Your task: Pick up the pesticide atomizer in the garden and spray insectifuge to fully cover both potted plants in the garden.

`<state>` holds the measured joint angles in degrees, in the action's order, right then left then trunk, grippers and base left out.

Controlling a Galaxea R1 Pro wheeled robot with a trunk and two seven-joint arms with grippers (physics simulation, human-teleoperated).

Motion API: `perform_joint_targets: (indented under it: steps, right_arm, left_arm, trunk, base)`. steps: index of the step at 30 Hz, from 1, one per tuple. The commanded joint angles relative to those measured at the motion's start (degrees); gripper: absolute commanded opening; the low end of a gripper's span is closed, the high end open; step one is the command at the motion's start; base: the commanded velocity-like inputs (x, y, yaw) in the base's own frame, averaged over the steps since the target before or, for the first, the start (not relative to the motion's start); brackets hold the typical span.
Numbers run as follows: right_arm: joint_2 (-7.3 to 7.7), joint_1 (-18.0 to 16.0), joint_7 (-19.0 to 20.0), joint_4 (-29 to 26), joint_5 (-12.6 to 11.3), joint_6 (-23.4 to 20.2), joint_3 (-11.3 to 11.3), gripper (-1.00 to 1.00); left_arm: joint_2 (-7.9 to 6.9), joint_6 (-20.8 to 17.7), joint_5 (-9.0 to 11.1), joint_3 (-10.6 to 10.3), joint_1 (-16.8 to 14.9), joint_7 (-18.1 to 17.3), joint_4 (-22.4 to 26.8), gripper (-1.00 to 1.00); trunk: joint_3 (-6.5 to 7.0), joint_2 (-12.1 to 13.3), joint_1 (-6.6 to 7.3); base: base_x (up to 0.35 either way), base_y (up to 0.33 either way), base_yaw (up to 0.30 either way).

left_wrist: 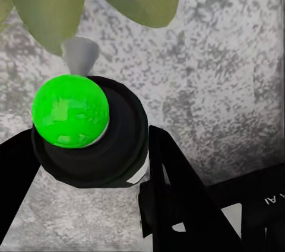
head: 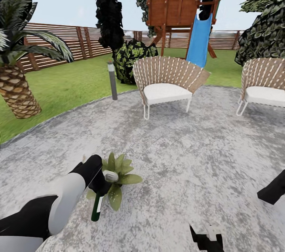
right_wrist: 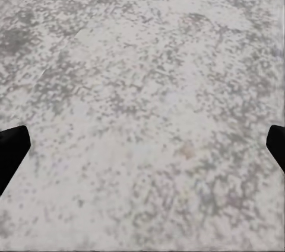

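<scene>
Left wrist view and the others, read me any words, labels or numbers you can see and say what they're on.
"AI", sideways, on the black gripper body; possibly part of a longer marking.
White label on the pesticide atomizer: too small to read.
Nothing else legible.

White-and-black left arm (head: 59, 204) (glossy shell), black tool (left_wrist: 89, 163).
</scene>
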<state>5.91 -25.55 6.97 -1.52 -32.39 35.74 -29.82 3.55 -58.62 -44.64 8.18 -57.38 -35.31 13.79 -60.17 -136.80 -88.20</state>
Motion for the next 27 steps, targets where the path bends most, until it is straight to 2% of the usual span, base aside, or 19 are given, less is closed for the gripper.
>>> perform_joint_targets:
  steps: [1,15,19,22,24,27]
  right_arm:
    - [0.00,-0.02,0.50,0.03,-0.63,0.12,-0.15,1.00]
    - [-0.02,-0.02,0.50,0.03,-0.57,0.12,-0.15,1.00]
    - [-0.02,-0.02,0.50,0.03,-0.57,0.12,-0.15,1.00]
    - [-0.01,-0.02,0.50,0.03,-0.61,0.12,-0.15,1.00]
    - [-0.02,-0.02,0.50,0.04,-0.61,0.12,-0.15,1.00]
    - [-0.02,-0.02,0.50,0.03,-0.59,0.12,-0.15,1.00]
  left_arm:
    - [0.01,-0.26,-0.62,0.43,-0.01,-0.37,0.10,-1.00]
    - [0.29,-0.17,-0.52,0.76,0.20,-0.37,0.14,-1.00]
    - [1.96,-0.18,-0.30,0.86,0.11,-0.37,0.19,-1.00]
    - [2.46,-0.16,-0.44,0.75,0.17,-0.34,0.19,-1.00]
    - [2.30,-0.14,-0.50,0.52,0.22,-0.32,0.19,-1.00]
    - [0.80,-0.10,-0.60,0.45,0.24,-0.29,0.14,-1.00]
  trunk:
    - [-0.05,-0.02,0.04]
    - [-0.05,-0.02,0.04]
    - [-0.05,-0.02,0.04]
    - [-0.05,-0.02,0.04]
    - [-0.05,-0.02,0.04]
    - [-0.05,-0.02,0.04]
  base:
    - [-0.301,-0.098,-0.010]
    - [-0.313,-0.013,-0.001]
    - [-0.254,0.000,0.000]
    - [-0.055,0.000,0.000]
    - [-0.014,0.000,0.000]
    - [-0.003,0.005,0.000]
